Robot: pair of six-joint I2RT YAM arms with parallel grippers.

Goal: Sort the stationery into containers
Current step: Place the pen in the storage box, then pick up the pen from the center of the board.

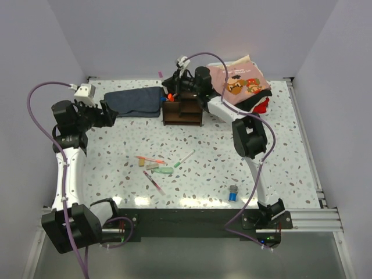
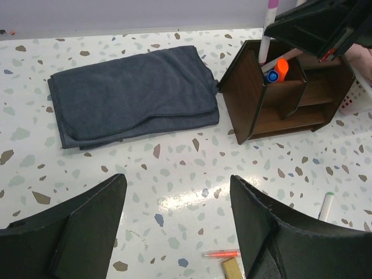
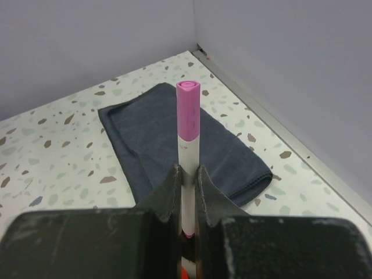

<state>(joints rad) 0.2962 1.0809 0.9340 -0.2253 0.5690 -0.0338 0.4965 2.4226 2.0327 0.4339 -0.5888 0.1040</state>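
Pink-capped pen (image 3: 188, 125) in right claw (image 3: 187, 175) (upright)

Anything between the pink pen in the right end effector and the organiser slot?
Nothing visible. The right end effector holds the pink pen upright over the organiser, at its tall slot. An orange-capped marker and a blue-capped item sit in it, beside the pen's path.

Speckled white tabletop (image 1: 290, 160), plain lilac walls (image 1: 116, 35)
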